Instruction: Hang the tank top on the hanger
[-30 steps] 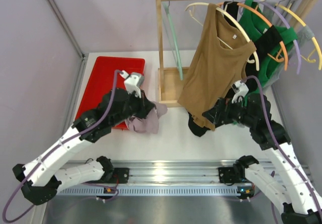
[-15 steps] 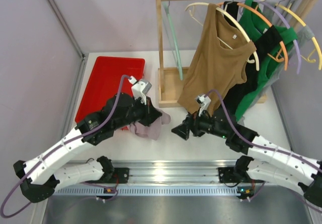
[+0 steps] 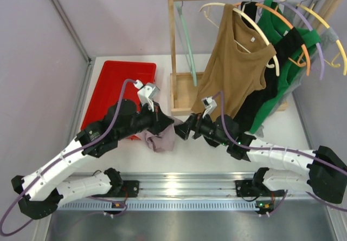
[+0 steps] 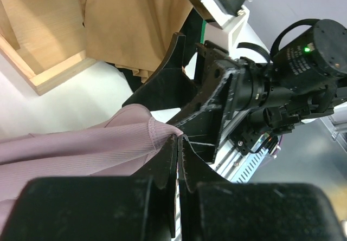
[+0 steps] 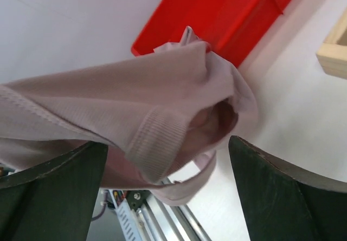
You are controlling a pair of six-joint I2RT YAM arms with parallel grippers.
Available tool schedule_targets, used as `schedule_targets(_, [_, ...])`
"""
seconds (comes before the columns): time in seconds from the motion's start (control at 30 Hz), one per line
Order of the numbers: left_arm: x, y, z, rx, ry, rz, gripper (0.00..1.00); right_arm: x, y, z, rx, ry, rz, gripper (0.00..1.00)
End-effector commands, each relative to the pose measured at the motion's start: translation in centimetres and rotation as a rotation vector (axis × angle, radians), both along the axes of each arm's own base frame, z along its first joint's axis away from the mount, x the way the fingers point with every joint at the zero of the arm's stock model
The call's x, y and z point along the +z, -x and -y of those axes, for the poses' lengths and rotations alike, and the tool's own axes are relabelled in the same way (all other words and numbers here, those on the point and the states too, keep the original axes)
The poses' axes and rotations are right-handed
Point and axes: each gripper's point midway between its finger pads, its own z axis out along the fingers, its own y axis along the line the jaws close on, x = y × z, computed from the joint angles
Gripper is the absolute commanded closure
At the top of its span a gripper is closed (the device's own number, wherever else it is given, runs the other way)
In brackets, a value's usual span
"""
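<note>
Two pincers are brought close together over the worktop (image 3: 190,157), in front of the wooden rack (image 3: 171,51). From above, the tank top (image 3: 159,138) is seen bunched and hanging from the left pincer (image 3: 169,123), beside the red tray (image 3: 116,81). Whether its folds touch the worktop cannot be told. The right pincer (image 3: 182,129) is held just beside the cloth. The hanger (image 3: 186,40) is hung bare at the rack's left end, well apart from the cloth.

In the left wrist view, the left pincer is shown pinched tight on a ribbed hem of the tank top, with the right pincer's black body close beyond it.

In the right wrist view, the right pincer is spread wide. The ribbed edge lies between its fingers (image 5: 54,187) but is not gripped. A second grip on the hem is judged to be the step in hand. It is best done by taking the ribbed band alone, in a single layer, near the left grip, so that an opening can be stretched for the hanger.
</note>
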Motion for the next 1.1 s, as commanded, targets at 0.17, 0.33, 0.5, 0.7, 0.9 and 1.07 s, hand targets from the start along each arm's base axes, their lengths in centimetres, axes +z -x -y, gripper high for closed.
schedule_targets(0.17, [2.5,0.2,0.1,0.0,0.063,0.03,1.0,7.3,0.5,-1.7,0.013,-0.238,0.086,0.5])
schedule_targets(0.33, [2.7,-0.9,-1.2,0.094,0.06,0.047,1.0,9.1,1.1,-0.1,-0.015,-0.267,0.102,0.93])
schedule_targets(0.5, [2.5,-1.5,-1.9,0.149,0.066,0.05,1.0,12.0,1.9,2.6,-0.068,-0.193,0.185,1.0])
schedule_targets(0.7, [6.2,-2.2,-0.7,0.112,0.089,0.134,1.0,19.3,3.2,5.6,-0.072,-0.165,0.333,1.0])
schedule_targets(0.9, [14.4,-2.5,0.0,0.066,0.146,0.29,1.0,26.8,4.2,8.0,-0.071,-0.112,0.47,1.0])
schedule_targets(1.07, [21.2,-2.1,-0.6,0.045,0.185,0.41,1.0,32.7,4.9,9.8,-0.085,-0.101,0.578,1.0])
